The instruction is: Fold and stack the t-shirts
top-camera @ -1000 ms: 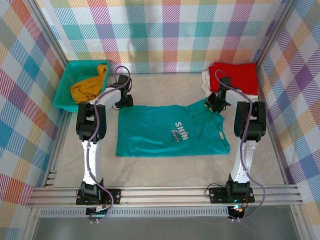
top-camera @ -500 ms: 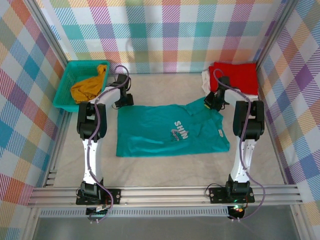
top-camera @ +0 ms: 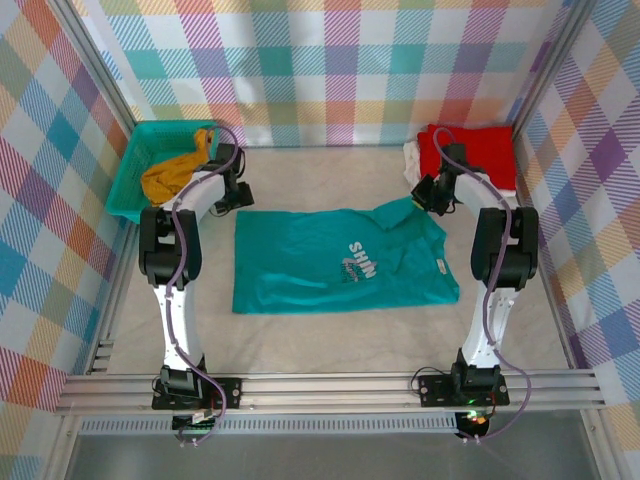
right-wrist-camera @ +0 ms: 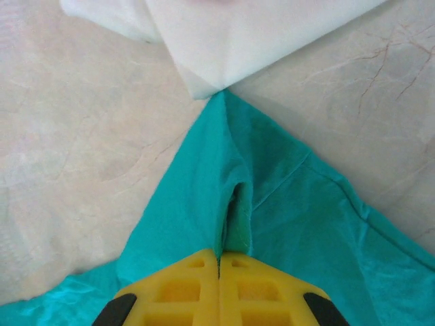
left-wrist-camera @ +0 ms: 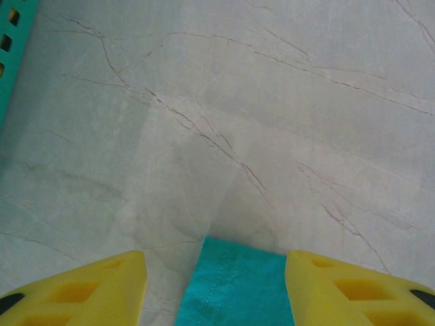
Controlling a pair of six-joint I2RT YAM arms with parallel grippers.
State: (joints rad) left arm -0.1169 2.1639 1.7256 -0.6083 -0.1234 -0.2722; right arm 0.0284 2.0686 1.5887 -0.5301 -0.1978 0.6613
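The teal t-shirt [top-camera: 330, 262] with a white print lies flat mid-table. My right gripper [top-camera: 426, 197] is at its far right sleeve, shut on a raised fold of teal cloth [right-wrist-camera: 234, 204], fingertips [right-wrist-camera: 204, 268] pressed together. My left gripper [top-camera: 237, 198] hovers at the shirt's far left corner [left-wrist-camera: 238, 285], open, yellow fingers [left-wrist-camera: 88, 288] either side of the corner without touching it. A red t-shirt [top-camera: 472, 155] lies folded on a white t-shirt [right-wrist-camera: 231, 34] at the back right. A mustard-yellow t-shirt [top-camera: 175, 172] sits crumpled in the basket.
The teal mesh basket [top-camera: 132, 185] stands at the back left, its wall [left-wrist-camera: 10, 54] close to my left gripper. Checked walls enclose the table on three sides. The white shirt's corner almost touches the pinched teal sleeve.
My right gripper closed on the teal sleeve and drew it slightly toward the red stack. My left arm swung back and left, towards the basket.
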